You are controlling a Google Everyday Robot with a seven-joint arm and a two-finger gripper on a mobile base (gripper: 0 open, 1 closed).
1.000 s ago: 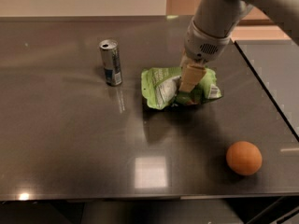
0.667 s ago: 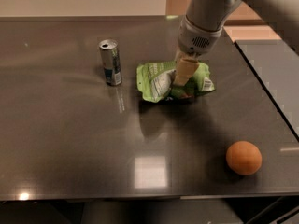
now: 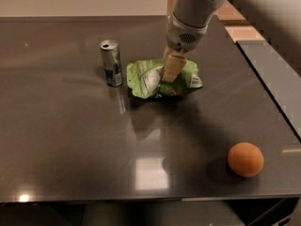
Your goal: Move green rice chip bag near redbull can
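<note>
Grey arm (image 3: 193,13) steep from upper right, pincer (image 3: 170,70) tight on green rice chip bag (image 3: 146,79) (just beside redbull can (image 3: 111,62)).

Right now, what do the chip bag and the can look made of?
The green rice chip bag looks like thin foil or plastic film: it is crinkled and glossy, with a white printed panel. The redbull can looks like metal, probably aluminium: silvery sheen, pull-tab top, blue patches. The gripper is down on the bag's middle.

Orange fruit (image 3: 245,159) on dark table (image 3: 70,149)
</note>
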